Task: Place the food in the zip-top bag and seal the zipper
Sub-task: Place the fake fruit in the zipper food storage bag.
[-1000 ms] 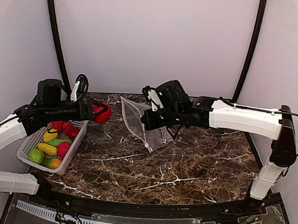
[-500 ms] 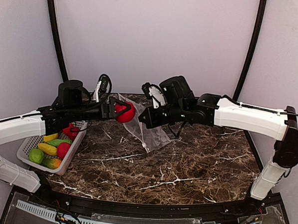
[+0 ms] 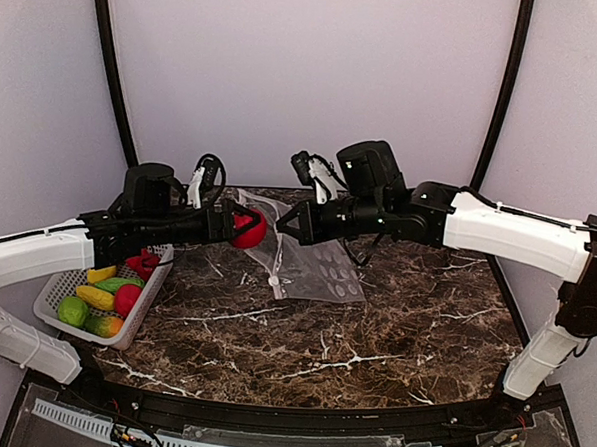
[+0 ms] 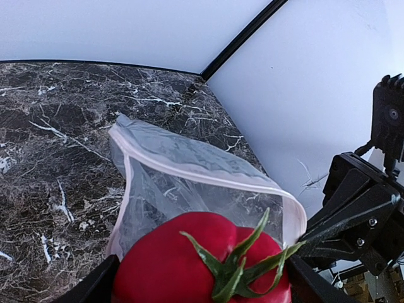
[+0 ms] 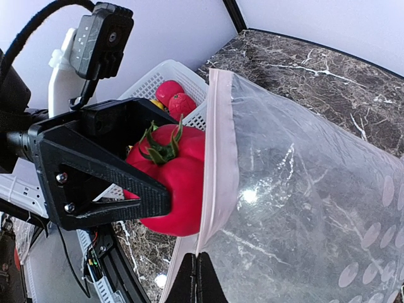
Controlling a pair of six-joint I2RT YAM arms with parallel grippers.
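Note:
My left gripper [image 3: 240, 227] is shut on a red tomato [image 3: 249, 228] with a green stalk and holds it above the table at the mouth of the zip-top bag [image 3: 314, 269]. The left wrist view shows the tomato [image 4: 183, 259] just in front of the open mouth, which is framed by the pink zipper strip [image 4: 208, 176]. My right gripper [image 3: 284, 226] is shut on the bag's pink edge [image 5: 218, 158] and holds the mouth up and open. The rest of the bag [image 5: 309, 189] trails down to the table. More food lies in the basket: a green piece [image 3: 72, 311], a yellow piece [image 3: 94, 296] and a red piece [image 3: 127, 297].
The white mesh basket [image 3: 55, 289] stands at the table's left edge, below my left arm. It also shows in the right wrist view [image 5: 189, 79] with red pieces in it. Dark marble table [image 3: 373, 338]. Black frame posts rise at the back corners.
My left gripper has carried the tomato from above the basket rightward to the bag's mouth. My right gripper has shifted slightly, and the bag now lies spread out to the right.

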